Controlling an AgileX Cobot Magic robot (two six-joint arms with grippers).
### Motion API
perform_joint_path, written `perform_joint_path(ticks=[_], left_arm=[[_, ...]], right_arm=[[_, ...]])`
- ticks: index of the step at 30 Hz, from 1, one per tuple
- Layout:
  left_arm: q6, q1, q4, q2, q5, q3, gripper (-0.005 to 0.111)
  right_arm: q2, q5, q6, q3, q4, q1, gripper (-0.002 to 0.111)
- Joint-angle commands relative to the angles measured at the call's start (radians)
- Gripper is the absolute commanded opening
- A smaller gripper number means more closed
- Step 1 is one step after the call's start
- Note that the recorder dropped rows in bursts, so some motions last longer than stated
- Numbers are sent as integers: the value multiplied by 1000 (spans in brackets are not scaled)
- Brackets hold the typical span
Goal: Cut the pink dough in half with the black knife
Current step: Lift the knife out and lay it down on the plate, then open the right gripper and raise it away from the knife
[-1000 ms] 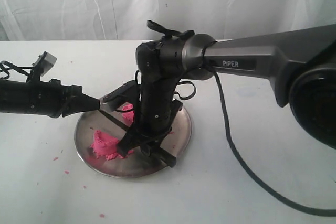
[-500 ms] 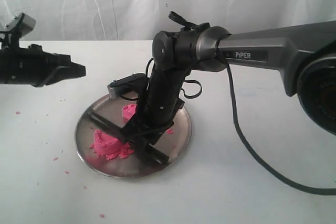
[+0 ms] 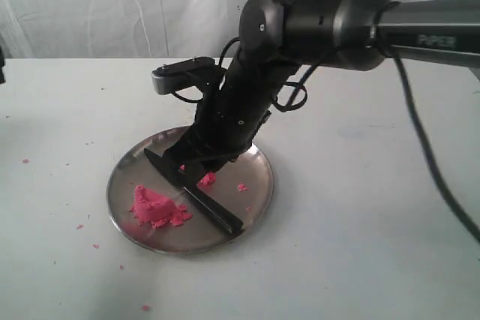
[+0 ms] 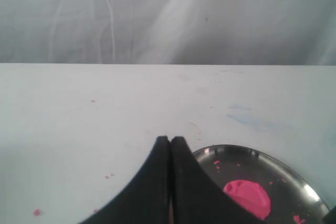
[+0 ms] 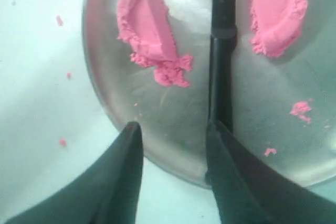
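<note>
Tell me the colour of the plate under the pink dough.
Shiny silver metal. The plate shows best in the right wrist view.

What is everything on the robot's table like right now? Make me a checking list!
Surface: white table carrying a round silver plate.
Job's things: pink dough in two halves on the plate; black knife lying between them.
Clutter: pink crumbs on table and plate.
Grippers: right gripper open above the plate; left gripper shut, holding nothing.
Cables: black cable hanging on the right.
Surroundings: white curtain behind.
</note>
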Motion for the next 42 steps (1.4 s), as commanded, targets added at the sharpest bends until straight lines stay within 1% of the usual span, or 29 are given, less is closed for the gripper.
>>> perform_joint_path(ticks=[1, 2, 3, 4, 5, 6, 7, 9, 13, 18, 25, 27, 29, 31, 32, 34, 35, 37, 39, 42], left_arm=[[-7, -9, -15, -228, -73, 164, 0], [-24, -9, -22, -336, -98, 231, 0], [-28, -9, -39, -425, -100, 283, 0], [-28, -9, -51, -460, -96, 299, 0], [-28, -9, -97, -508, -67, 329, 0], [-31, -9, -110, -527, -37, 340, 0], [-27, -9, -106, -550, 32, 354, 0], [-25, -9, -80, -557, 89, 357, 0], [-25, -9, -78, -557, 103, 357, 0], [-25, -9, -78, -557, 103, 357, 0], [-25, -9, -78, -557, 103, 357, 0], [-25, -9, -78, -557, 103, 357, 0], [-25, -9, -78, -557, 103, 357, 0], [-25, -9, -78, -557, 103, 357, 0], [-25, -9, -78, -557, 103, 357, 0], [-25, -9, -78, -557, 103, 357, 0], [-25, -9, -78, -557, 103, 357, 0], [-25, -9, -78, -557, 107, 357, 0], [-25, -9, -78, -557, 102, 357, 0], [-23, -9, -78, -557, 102, 357, 0]], right_arm=[[-157, -94, -89, 178, 157, -4, 37], [-238, -151, -158, 277, 256, -4, 34], [-338, -236, -224, 391, 356, -2, 26], [-379, -275, -245, 446, 395, -2, 21], [-483, -362, -286, 540, 457, -2, 10], [-536, -424, -291, 598, 483, -2, 4], [-636, -498, -291, 672, 513, -2, 0], [-751, -530, -291, 752, 528, -2, 0], [-918, -530, -281, 813, 531, -2, 0], [-1027, -534, -281, 816, 528, -2, 0], [-1102, -567, -283, 816, 521, -2, 0], [-1128, -626, -283, 817, 517, -2, 0], [-1147, -759, -276, 858, 521, -2, 0], [-1183, -849, -196, 915, 424, -2, 0], [-1214, -889, -72, 969, 286, -5, 0], [-1273, -946, 114, 1053, 135, -19, 0], [-1315, -973, 180, 1123, 63, -38, 0], [-1386, -987, 223, 1222, -7, -74, 0], [-1466, -989, 241, 1319, -15, -119, 0], [-1595, -971, 314, 1424, -95, -210, 0]])
